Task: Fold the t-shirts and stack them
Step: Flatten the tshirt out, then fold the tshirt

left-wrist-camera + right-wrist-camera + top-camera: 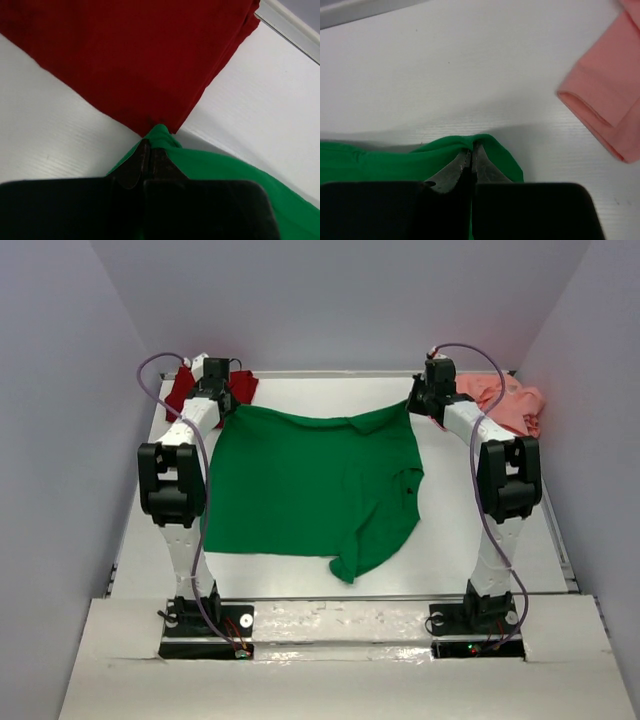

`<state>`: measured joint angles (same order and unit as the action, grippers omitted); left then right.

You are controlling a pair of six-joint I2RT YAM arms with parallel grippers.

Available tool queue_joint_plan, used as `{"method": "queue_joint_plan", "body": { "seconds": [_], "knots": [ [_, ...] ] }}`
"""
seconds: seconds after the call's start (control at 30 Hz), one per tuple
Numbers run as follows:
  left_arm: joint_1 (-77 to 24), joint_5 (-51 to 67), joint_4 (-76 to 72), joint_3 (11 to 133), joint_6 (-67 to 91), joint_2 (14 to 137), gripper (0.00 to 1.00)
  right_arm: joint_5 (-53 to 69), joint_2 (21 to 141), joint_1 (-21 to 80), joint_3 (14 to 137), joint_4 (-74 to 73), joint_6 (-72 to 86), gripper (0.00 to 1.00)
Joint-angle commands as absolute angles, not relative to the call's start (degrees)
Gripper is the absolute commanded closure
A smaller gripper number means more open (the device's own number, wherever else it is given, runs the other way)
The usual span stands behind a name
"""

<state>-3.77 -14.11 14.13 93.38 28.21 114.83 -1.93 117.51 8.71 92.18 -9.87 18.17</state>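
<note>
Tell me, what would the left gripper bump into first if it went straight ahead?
Probably the dark red t-shirt, lying just beyond the left gripper, which is shut on an edge of the green t-shirt. Its height is unclear, so it might skim over.

White table (450,520) — pale walls (330,300)

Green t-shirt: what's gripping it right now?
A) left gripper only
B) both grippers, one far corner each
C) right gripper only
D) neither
B: in the wrist views the left gripper and the right gripper are each shut on green cloth, and the top view shows these as the two far corners of the green t-shirt.
</note>
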Motion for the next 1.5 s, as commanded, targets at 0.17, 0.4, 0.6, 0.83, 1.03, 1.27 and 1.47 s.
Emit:
{"method": "queue_joint_plan", "body": {
  "seconds": [0.17, 0.4, 0.6, 0.83, 1.03, 1.27, 1.47],
  "knots": [
    [-3.87, -15.99, 20.47, 108.19, 24.79, 122.25, 1.0, -3.43, 121.99, 8.53, 105.99, -13.27, 16.43, 1.0],
    [-2.55, -18.28, 23.72, 108.46, 24.17, 121.55, 1.0, -2.55, 117.25, 8.53, 101.96, -14.24, 17.05, 1.0],
    [-1.58, -18.9, 25.84, 108.28, 23.82, 121.03, 1.0, -0.71, 112.95, 8.53, 98.1, -16.17, 17.14, 1.0],
    [-0.88, -19.25, 25.84, 104.86, 23.38, 119.53, 1.0, 1.93, 108.11, 8.53, 92.38, -16.79, 18.45, 1.0],
    [-0.62, -18.99, 25.05, 101.87, 23.2, 117.86, 1.0, 4.3, 103.37, 8.53, 87.11, -17.84, 19.95, 1.0],
    [-0.62, -18.02, 24.79, 99.23, 23.73, 115.32, 1.0, 4.92, 98.62, 9.05, 81.65, -18.1, 21.0, 1.0],
    [-0.62, -18.46, 26.1, 98.35, 23.38, 113.82, 1.0, 5.36, 96.16, 9.05, 78.67, -18.72, 21.27, 1.0]
  ]
}}
